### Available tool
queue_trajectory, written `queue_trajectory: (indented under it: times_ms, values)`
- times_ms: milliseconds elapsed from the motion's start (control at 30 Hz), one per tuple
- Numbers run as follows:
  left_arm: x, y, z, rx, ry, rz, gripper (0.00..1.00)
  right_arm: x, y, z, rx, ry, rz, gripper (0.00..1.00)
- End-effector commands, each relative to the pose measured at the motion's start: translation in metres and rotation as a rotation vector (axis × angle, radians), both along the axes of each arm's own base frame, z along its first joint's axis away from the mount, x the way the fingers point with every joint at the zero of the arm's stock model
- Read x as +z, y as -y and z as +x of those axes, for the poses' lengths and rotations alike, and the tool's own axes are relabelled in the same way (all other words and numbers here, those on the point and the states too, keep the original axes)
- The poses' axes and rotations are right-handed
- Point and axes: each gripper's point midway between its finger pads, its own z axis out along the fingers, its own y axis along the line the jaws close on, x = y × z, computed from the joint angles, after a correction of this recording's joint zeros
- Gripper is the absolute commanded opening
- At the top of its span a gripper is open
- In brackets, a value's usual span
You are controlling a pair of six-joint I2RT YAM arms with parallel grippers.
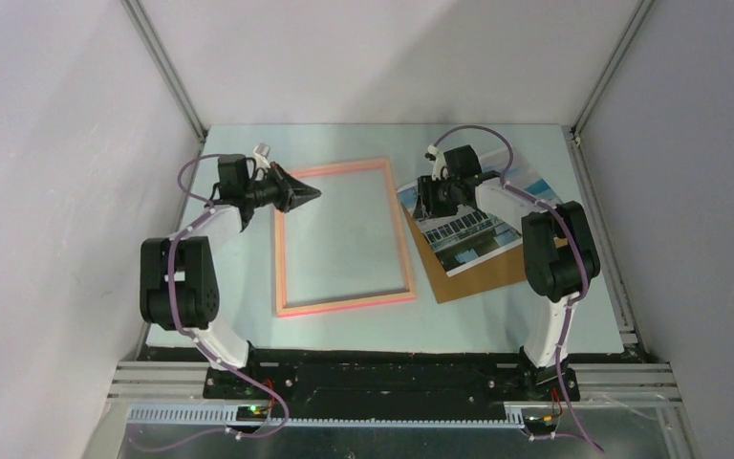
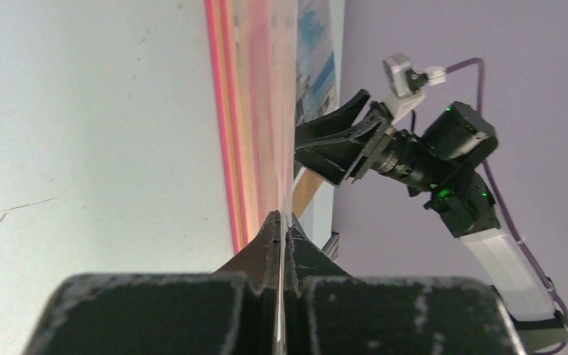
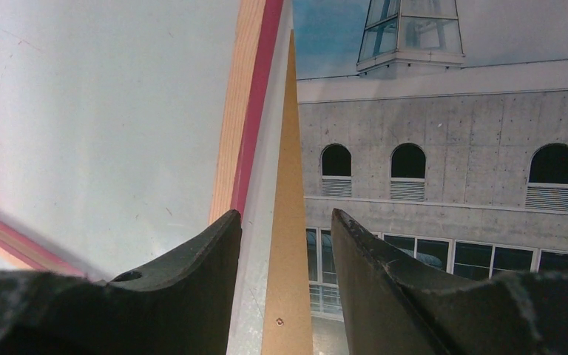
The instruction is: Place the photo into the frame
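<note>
The frame (image 1: 343,238), with its salmon-pink border, lies at the table's middle. My left gripper (image 1: 308,194) is at its upper left corner, shut on a thin clear sheet above the frame. In the left wrist view (image 2: 281,218) a thin clear sliver runs between the fingers and the frame (image 2: 225,111) is seen edge-on. The photo (image 1: 483,228) lies face up on the brown backing board (image 1: 468,274), right of the frame. My right gripper (image 1: 430,198) is open and empty over the photo's left edge. In the right wrist view (image 3: 285,218) its fingers straddle a strip of board (image 3: 290,148) beside the photo (image 3: 451,148).
The frame's right border (image 3: 250,96) lies close to the left of the board. Metal rails run along the table's right edge (image 1: 600,220) and front edge (image 1: 392,368). Grey walls close in the left, back and right sides.
</note>
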Motion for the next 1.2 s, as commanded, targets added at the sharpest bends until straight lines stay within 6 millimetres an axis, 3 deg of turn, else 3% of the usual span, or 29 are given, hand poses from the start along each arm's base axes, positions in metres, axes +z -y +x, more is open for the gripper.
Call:
queue_trajectory:
  times_ms: [0,367,733,1167]
  values:
    - [-0.013,-0.004,0.001,-0.018,0.042,0.087,0.0,0.022,-0.008,0.004,0.014,0.058,0.037,0.53]
    - [-0.048,-0.019,-0.002,-0.03,-0.002,0.208,0.0,0.011,-0.024,0.003,0.036,0.048,0.032,0.52]
    - [-0.063,-0.03,-0.003,-0.046,0.017,0.295,0.0,-0.002,-0.049,0.008,0.058,-0.002,0.037,0.5]
    - [-0.074,-0.045,-0.004,-0.023,0.026,0.371,0.0,-0.008,-0.056,0.014,0.068,-0.025,0.035,0.51]
